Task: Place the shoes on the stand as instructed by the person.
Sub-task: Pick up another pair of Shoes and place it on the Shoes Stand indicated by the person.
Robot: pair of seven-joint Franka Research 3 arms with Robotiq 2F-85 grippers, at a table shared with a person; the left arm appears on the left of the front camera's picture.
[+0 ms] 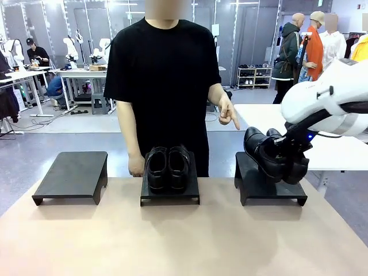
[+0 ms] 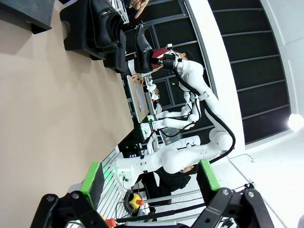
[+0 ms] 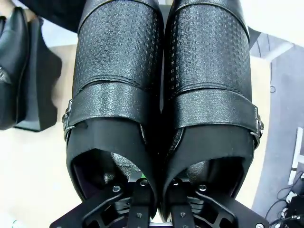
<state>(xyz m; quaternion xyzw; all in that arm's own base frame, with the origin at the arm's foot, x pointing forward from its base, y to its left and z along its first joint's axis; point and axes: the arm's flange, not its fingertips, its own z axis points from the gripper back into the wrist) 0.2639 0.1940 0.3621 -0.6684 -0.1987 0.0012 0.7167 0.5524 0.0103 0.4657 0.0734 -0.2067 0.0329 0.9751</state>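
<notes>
One pair of glossy black shoes [image 1: 167,167] stands on the middle stand [image 1: 170,194]. My right gripper [image 1: 292,148] is shut on the second pair [image 1: 270,154], pinching the two inner heel walls together. This pair hangs tilted, toes raised, just over the right stand [image 1: 270,188]. In the right wrist view the held shoes [image 3: 161,90] rise ahead of my gripper [image 3: 160,195]. The person [image 1: 164,75] stands behind the table, one hand [image 1: 228,113] pointing down toward the right stand. My left gripper [image 2: 151,179] is open and holds nothing, well back from the stands.
An unoccupied left stand [image 1: 72,174] sits at the table's far left. The tan tabletop [image 1: 172,241] spreads in front of the three stands. The person's other hand [image 1: 136,166] rests beside the middle stand. White worktables and other people are in the background.
</notes>
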